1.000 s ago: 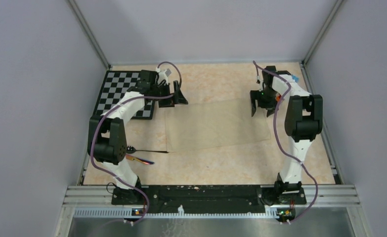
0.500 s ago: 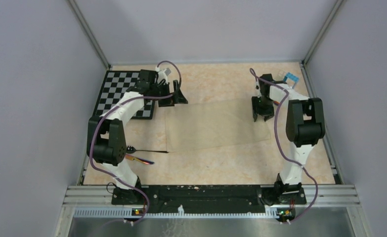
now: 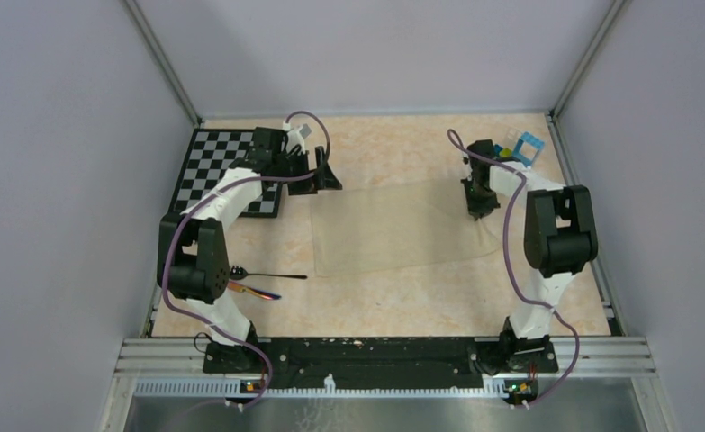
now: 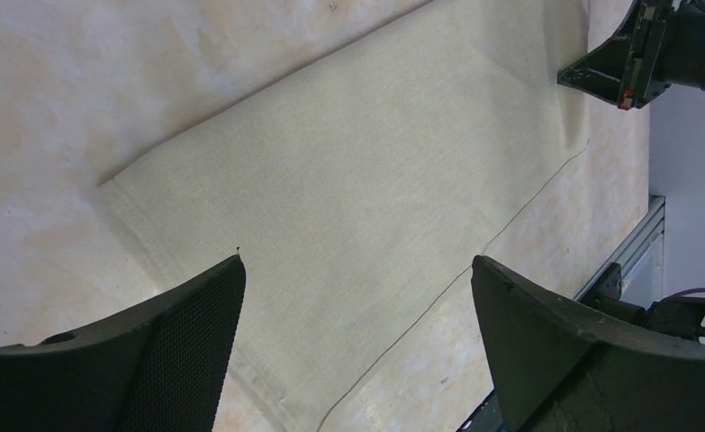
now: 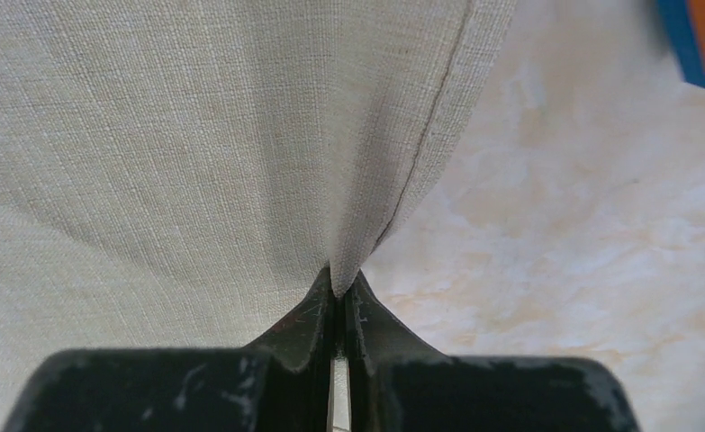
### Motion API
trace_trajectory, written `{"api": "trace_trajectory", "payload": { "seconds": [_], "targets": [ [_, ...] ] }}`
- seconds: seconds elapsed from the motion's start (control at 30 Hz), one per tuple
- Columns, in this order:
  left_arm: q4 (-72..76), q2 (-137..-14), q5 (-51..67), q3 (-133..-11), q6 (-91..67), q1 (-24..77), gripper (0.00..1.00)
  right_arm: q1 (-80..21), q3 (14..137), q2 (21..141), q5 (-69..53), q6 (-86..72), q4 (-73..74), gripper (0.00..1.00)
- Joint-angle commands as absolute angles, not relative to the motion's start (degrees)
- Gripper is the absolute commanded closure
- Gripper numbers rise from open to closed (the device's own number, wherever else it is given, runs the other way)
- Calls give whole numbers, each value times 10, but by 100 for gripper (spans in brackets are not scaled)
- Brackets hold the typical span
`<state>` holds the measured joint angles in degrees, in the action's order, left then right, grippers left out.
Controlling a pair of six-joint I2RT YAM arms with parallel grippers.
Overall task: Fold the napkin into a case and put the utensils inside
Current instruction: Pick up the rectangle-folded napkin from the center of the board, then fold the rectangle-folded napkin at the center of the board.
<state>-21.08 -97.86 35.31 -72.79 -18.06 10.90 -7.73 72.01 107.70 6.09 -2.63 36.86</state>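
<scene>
napkin (image 3: 402,225): flat on counter (image 3: 375,301), centre | right gripper (image 5: 338,292): clenched on its right hem, cloth puckered | left gripper (image 4: 357,263): released, over far-left corner | handling: light, limp, likely drapes; pinch hems or corners

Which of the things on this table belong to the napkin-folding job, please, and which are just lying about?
For the job: the napkin, pinched at its edge by the right gripper; the utensils.
Lying about: the chequered board; the toy bricks.
</scene>
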Motion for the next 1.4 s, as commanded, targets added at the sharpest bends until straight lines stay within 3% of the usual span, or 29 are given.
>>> {"api": "trace_trajectory", "payload": {
  "seconds": [0.0, 0.17, 0.5, 0.73, 0.97, 1.2, 1.37],
  "targets": [
    [-195, -951, 360, -722, -175, 108, 1, -76, 716, 1072, 225, 25, 374, 100],
    [-192, -949, 360, -720, -177, 108, 1, -72, 713, 1033, 340, 74, 354, 100],
    [-198, -929, 315, -719, -168, 107, 1, -126, 716, 999, 348, 39, 376, 100],
    [-202, -914, 295, -720, -166, 95, 1, -276, 775, 1009, 197, -45, 450, 100],
    [-210, -906, 270, -722, -164, 84, 1, -368, 843, 1078, -10, -95, 417, 100],
    [-218, -899, 242, -725, -158, 74, 1, -396, 882, 1121, -95, -127, 394, 100],
    [-217, -899, 251, -725, -159, 69, 1, -406, 902, 1137, -92, -150, 405, 100]
  ]
}}
